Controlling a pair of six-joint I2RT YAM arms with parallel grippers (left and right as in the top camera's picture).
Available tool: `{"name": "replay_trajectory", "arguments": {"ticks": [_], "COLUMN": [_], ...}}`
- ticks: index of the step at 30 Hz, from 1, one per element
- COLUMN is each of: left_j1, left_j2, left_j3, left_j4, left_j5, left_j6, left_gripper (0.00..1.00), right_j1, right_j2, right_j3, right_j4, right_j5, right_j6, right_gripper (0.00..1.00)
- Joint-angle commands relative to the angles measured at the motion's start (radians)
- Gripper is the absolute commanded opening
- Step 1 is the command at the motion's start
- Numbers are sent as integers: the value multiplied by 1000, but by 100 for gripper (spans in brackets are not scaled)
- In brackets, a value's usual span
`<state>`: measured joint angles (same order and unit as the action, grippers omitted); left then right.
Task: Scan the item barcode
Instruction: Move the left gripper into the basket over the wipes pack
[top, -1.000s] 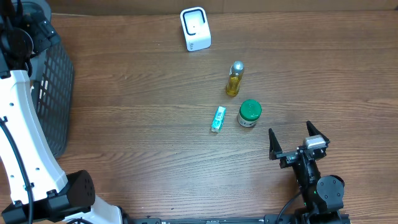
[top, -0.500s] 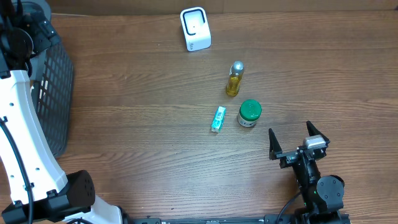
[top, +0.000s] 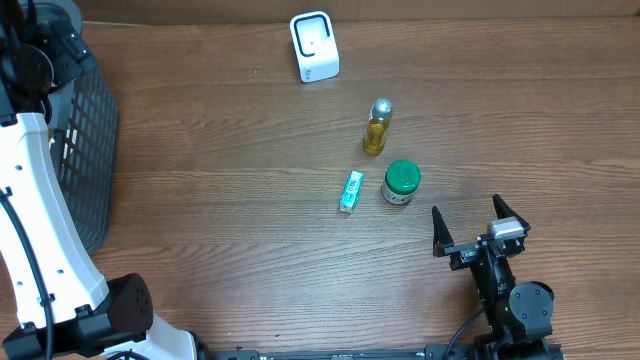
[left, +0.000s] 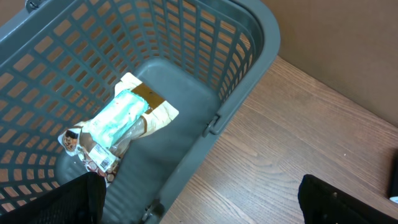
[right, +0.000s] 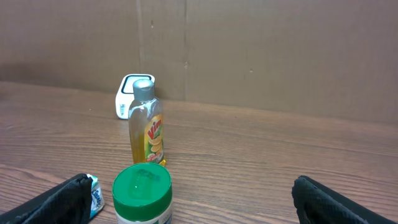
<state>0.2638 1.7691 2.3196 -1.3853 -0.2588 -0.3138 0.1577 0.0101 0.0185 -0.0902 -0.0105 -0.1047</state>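
Three items stand mid-table: a yellow bottle (top: 377, 127) (right: 147, 124), a white jar with a green lid (top: 401, 182) (right: 142, 193) and a small teal tube (top: 350, 191) (right: 94, 194). The white scanner (top: 314, 46) (right: 127, 97) stands at the far edge. My right gripper (top: 467, 212) (right: 199, 205) is open, well above the table just short of the jar, and holds nothing. My left gripper (left: 214, 202) is open and hovers over the rim of the dark basket (left: 261, 37), touching nothing.
The dark mesh basket (top: 85, 150) stands at the table's left edge under the left arm. A teal and white packet (left: 118, 124) lies inside it. A brown cardboard wall (right: 261, 56) backs the table.
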Motion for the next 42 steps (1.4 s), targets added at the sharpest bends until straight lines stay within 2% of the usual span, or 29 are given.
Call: {"name": "replay_trajectory", "arguments": {"ticks": [1, 10, 13, 15, 16, 17, 18, 19, 21, 25, 27, 31, 32, 38, 40, 42], "left_j1": [2, 2, 2, 2, 2, 3, 11, 21, 59, 141, 193, 298, 315, 420, 434, 437], "left_j2": [-19, -19, -19, -20, -19, -14, -4, 6, 40, 96, 134, 220, 234, 358, 406, 443], "left_j3": [9, 9, 9, 9, 9, 8, 8, 8, 8, 8, 8, 8, 8, 7, 8, 7], "left_j4": [-3, -2, 130, 183, 211, 237, 268, 285, 298, 256, 222, 175, 169, 148, 135, 124], "left_j5": [-6, -6, 13, 32, 31, 19, -15, -57, -175, -187, -140, 130, 153, 175, 175, 175], "left_j6": [11, 10, -5, 68, 146, 233, 299, 322, 338, 372, 400, 539, 554, 564, 565, 565], "left_gripper": [99, 100, 99, 100, 93, 78, 72, 73, 83, 85, 86, 86, 86, 89, 99, 100], "right_j1": [-1, -1, -1, -1, -1, -1, -1, -1, -1, -1, -1, -1, -1, -1, -1, -1], "right_j2": [-7, -7, -7, -7, -7, -7, -7, -7, -7, -7, -7, -7, -7, -7, -7, -7], "right_j3": [-10, -10, -10, -10, -10, -10, -10, -10, -10, -10, -10, -10, -10, -10, -10, -10], "right_j4": [6, 6, 6, 6, 6, 6, 6, 6, 6, 6, 6, 6, 6, 6, 6, 6], "right_j5": [6, 6, 6, 6, 6, 6, 6, 6, 6, 6, 6, 6, 6, 6, 6, 6], "right_j6": [3, 3, 3, 3, 3, 3, 3, 3, 3, 3, 3, 3, 3, 3, 3, 3], "right_gripper": [100, 100, 100, 100, 100, 100, 100, 100, 100, 100, 100, 100, 100, 100, 100, 100]}}
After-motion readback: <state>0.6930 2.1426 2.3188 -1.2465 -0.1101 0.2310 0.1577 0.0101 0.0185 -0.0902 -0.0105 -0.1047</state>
